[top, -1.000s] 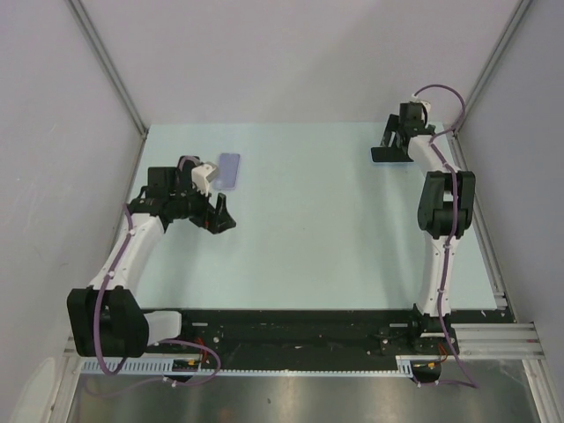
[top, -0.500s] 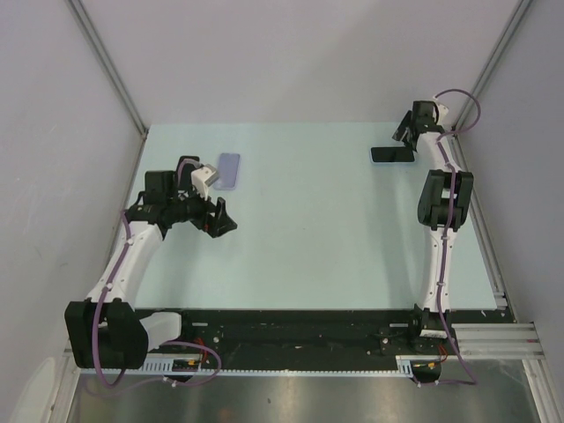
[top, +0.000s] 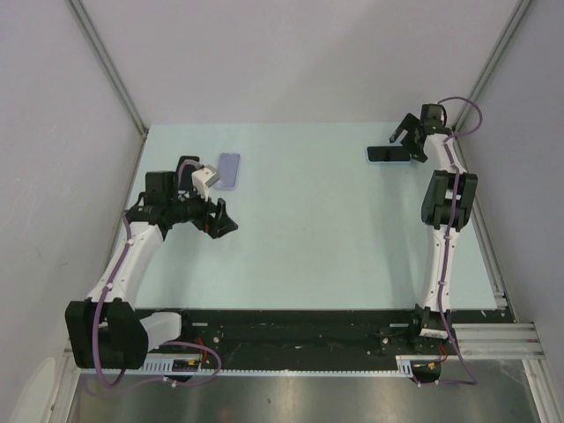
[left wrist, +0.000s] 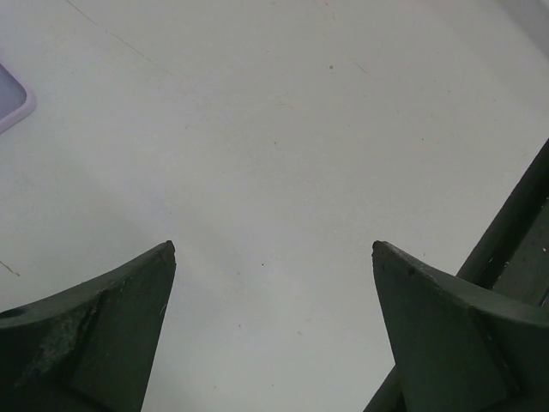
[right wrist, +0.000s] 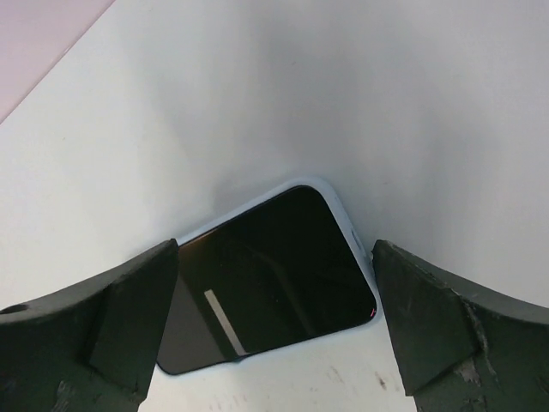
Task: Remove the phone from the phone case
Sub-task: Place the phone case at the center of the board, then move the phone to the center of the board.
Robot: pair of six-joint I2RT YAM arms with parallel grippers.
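A black-screened phone (top: 386, 154) with a pale rim lies flat at the far right of the table. In the right wrist view the phone (right wrist: 266, 283) lies face up between and below my fingers. My right gripper (top: 408, 139) (right wrist: 274, 245) is open just above it, and its right finger touches the phone's edge. A lavender case (top: 228, 170) lies flat at the far left; only its corner (left wrist: 10, 96) shows in the left wrist view. My left gripper (top: 220, 220) (left wrist: 274, 247) is open and empty over bare table, a little nearer than the case.
The pale green table (top: 308, 229) is bounded by grey walls left, right and behind. A black rail (left wrist: 515, 232) runs along the near edge by the arm bases. A metal frame (top: 493, 273) borders the table's right side.
My right gripper has come down to just above the phone; the phone now lies flat. My left gripper has barely moved.
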